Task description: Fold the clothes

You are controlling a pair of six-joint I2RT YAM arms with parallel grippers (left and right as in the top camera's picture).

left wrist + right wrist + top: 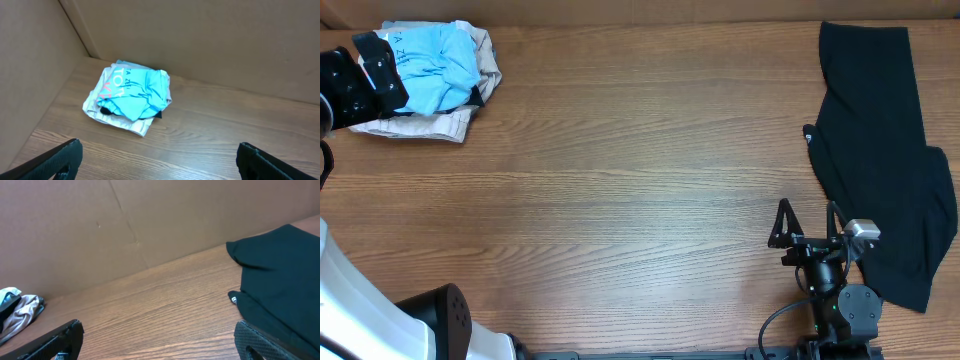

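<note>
Looking across the brown wood-grain worktop (620, 180), where do the clothes lie? (Ana)

Two places, well apart; a loosely folded light blue cotton T-shirt with white and reddish lettering (137, 92) sits on a folded pale beige garment (117, 120) in the far left corner, a scrap of something dark peeping out between them; a long plain black garment (880, 150) lies spread nearly flat along the right side. (Ben)

And the arms? (Ana)

The left gripper (159, 147) hangs near the stack, jaws wide apart and empty; the right gripper (808, 210) stands by the near end of the black garment, jaws likewise apart, holding nothing; whether its body brushes the cloth I cannot tell. (Ben)

How will the stuff handle? (Ana)

Soft, light and limp, I judge; nothing will keep a shape once lifted; the blue T-shirt may drag the pale garment along, since they lie stacked together; a pinch on one thin layer could slip. Only the black garment is not folded yet. (Ben)

Where to take hold? (Ana)

On the black garment, the two far corners, one per gripper, so it hangs flat; on the blue T-shirt, a raised outer fold, should it need moving at all; which edge is which I cannot tell there. (Ben)
</note>
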